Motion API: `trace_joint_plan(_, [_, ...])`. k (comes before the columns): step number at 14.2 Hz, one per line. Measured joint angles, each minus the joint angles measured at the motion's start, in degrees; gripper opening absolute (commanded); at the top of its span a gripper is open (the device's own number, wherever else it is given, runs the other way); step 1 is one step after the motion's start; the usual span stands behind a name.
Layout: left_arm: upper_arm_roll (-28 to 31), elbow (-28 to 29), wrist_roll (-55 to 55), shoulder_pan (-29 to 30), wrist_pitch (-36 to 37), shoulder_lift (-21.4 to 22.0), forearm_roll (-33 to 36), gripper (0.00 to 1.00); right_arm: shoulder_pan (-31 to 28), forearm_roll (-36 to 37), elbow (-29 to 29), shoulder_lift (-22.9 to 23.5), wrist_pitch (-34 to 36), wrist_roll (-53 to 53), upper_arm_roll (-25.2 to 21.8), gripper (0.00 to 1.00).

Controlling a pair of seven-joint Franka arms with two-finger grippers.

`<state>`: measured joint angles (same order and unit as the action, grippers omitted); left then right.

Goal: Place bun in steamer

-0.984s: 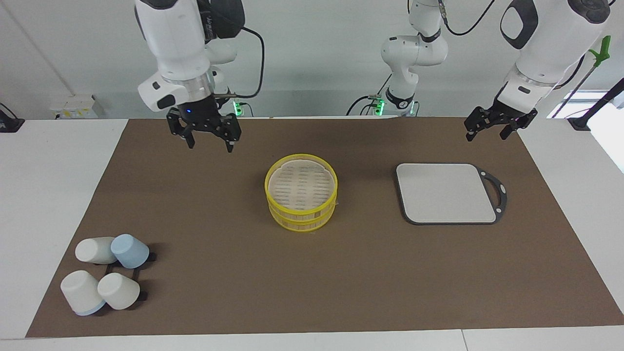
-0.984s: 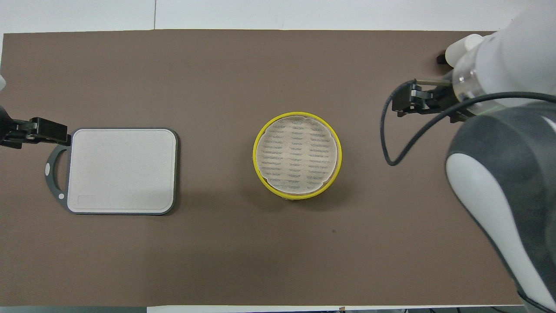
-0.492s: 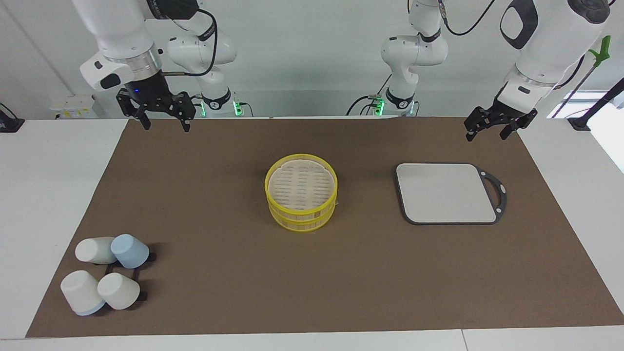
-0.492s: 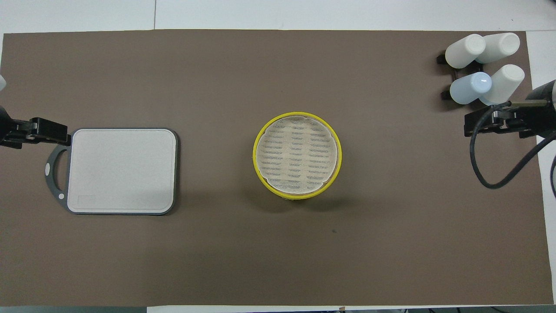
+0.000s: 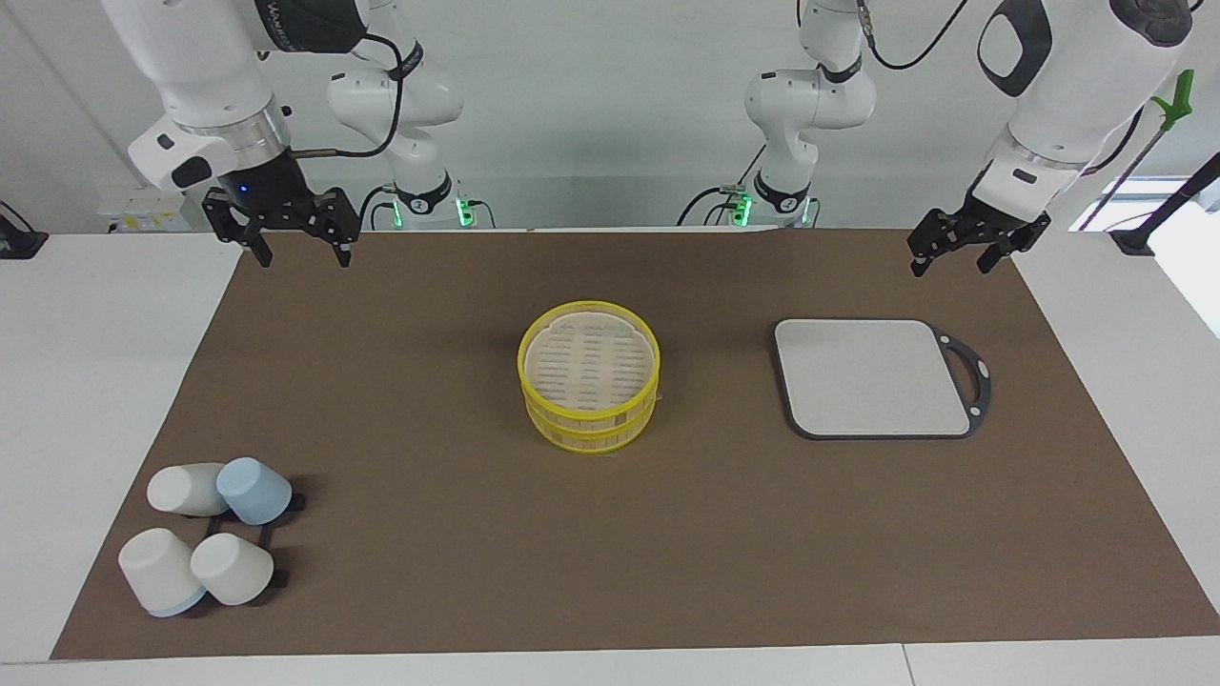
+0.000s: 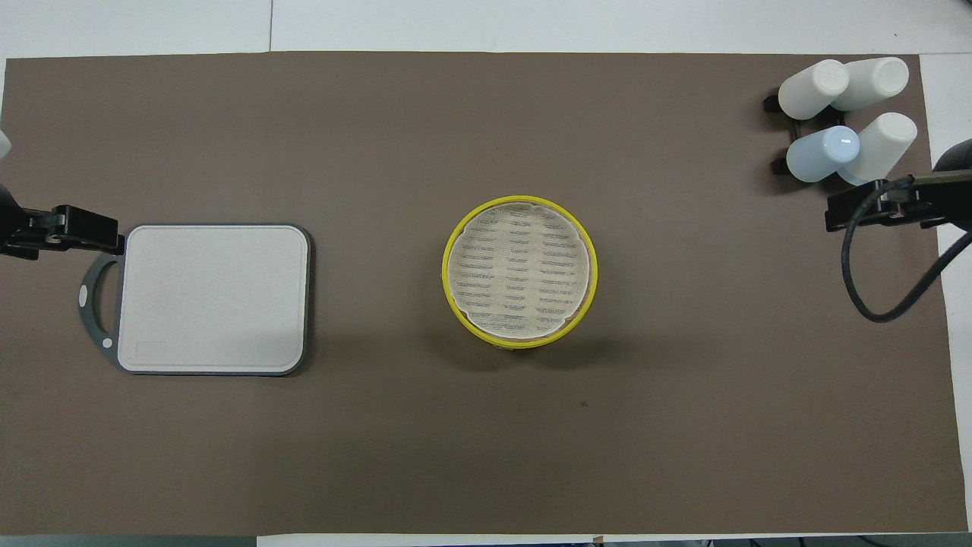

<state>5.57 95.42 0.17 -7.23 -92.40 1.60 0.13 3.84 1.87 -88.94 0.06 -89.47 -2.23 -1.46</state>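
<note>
The big worry is that there is no bun to be seen anywhere. It is not on the brown tabletop (image 5: 429, 495), not on the pale slotted top of the steamer (image 5: 586, 426), and not on the grey board (image 5: 867, 376). Maybe it is hidden inside the steamer or lies outside the pictures; I cannot tell. If the arms go looking, they could grab the wrong thing. The white and blue cups (image 5: 205, 534) at the right arm's end of the tabletop are pale and round, but they are no bun.

Another thing could go wrong. The steamer is light and stands alone in the middle of the tabletop. A low sweep by an arm could knock it over or push it away. And a bun is soft, so jaws that squeeze too hard would squash it.

The right arm (image 5: 214, 105) holds its jaws up over its own end of the tabletop, about midway between front and back, spread wide and empty. The left arm (image 5: 1044, 143) waits with its jaws over the other end, about midway between front and back, above the board's handle end, also spread and empty. Both pairs of jaws are well apart from the steamer, which sits between them.
</note>
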Motion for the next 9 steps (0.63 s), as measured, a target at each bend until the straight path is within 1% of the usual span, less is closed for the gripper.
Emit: trace_joint_plan(9, [0.0,0.0,0.0,0.0,-0.07,0.0,0.0,1.0,0.13,0.0,0.0,0.05,-1.01,0.28,-0.63,1.0])
